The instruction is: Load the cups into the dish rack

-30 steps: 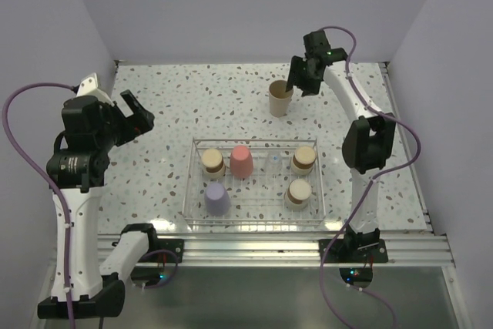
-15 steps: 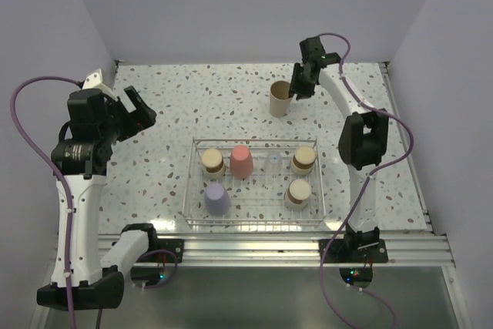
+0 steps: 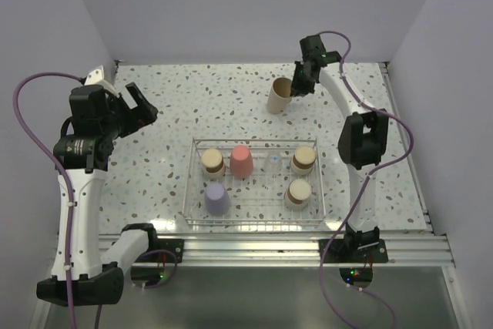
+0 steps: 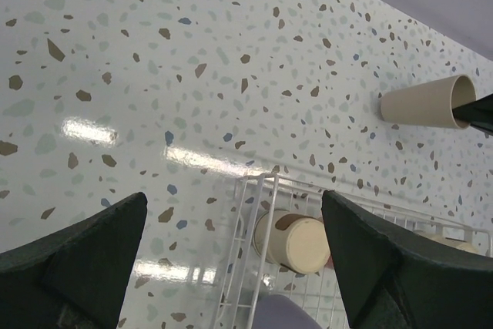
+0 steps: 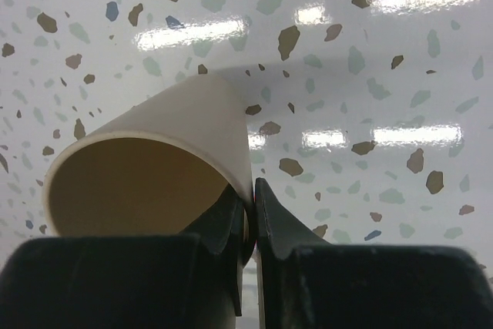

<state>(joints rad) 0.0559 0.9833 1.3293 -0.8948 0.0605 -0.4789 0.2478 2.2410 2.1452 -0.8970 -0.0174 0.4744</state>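
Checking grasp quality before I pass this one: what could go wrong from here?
1. The right gripper pinches the beige cup by one thin wall at its rim, and the cup leans. It may swing or slip on the way over.
2. The rack is nearly full. The open spot lies beside the clear cup, which is hard to see and could get knocked.
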